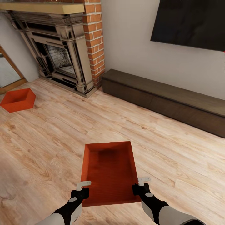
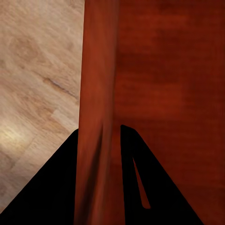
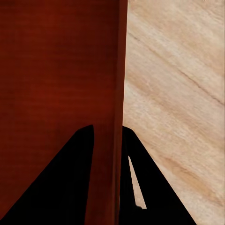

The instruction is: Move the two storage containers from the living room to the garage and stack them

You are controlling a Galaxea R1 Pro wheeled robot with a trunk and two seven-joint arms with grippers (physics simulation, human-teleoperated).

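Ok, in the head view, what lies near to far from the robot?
Left gripper and right gripper → held storage container → long dark cabinet → second storage container → fireplace

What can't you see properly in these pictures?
- Head view: the near container's underside is hidden by its own walls; the far container is cut by the edge.
- Left wrist view: the container wall hides part of the left gripper.
- Right wrist view: same for the right gripper.
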